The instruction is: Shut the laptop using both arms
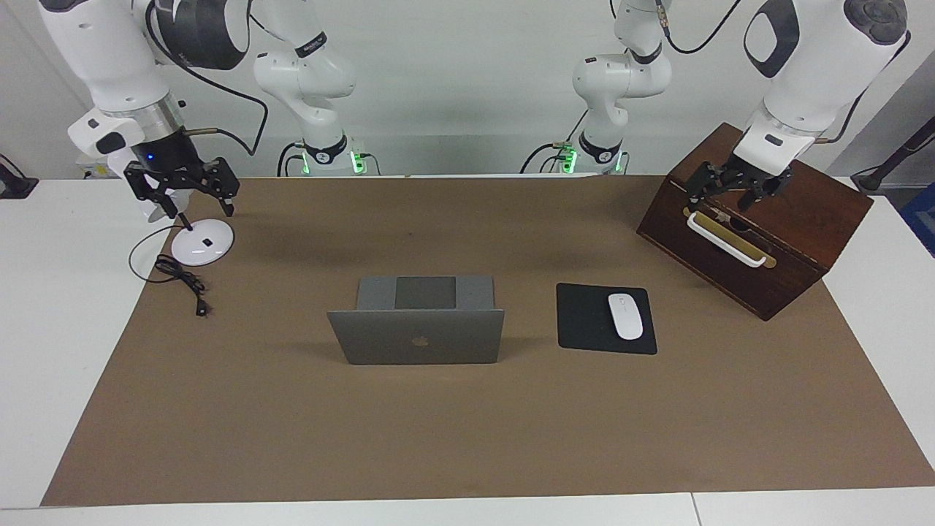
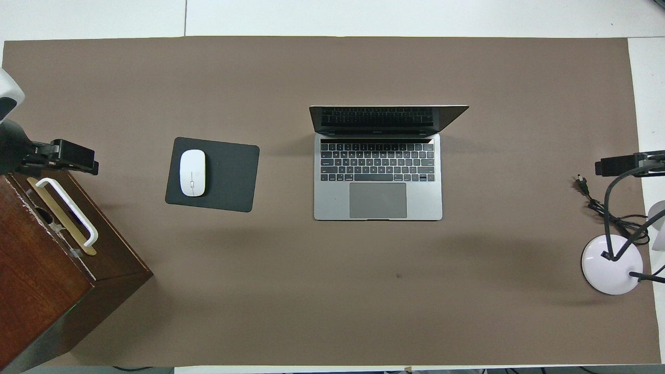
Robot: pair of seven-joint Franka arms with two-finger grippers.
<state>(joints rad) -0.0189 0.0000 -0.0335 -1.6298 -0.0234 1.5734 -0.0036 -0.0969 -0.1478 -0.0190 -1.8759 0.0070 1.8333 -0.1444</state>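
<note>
Over the table's ends, left claw (image 1: 738, 191) and right claw (image 1: 182, 191) hang released, laptop (image 1: 416, 321) open between.

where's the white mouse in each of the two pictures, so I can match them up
Facing view: the mouse lies on the black mouse pad, beside the open laptop, toward the left arm's end of the table.
Overhead view: the mouse lies on the same pad, at the pad's edge nearest the wooden box.
Shared landmark: the box's white handle.
</note>
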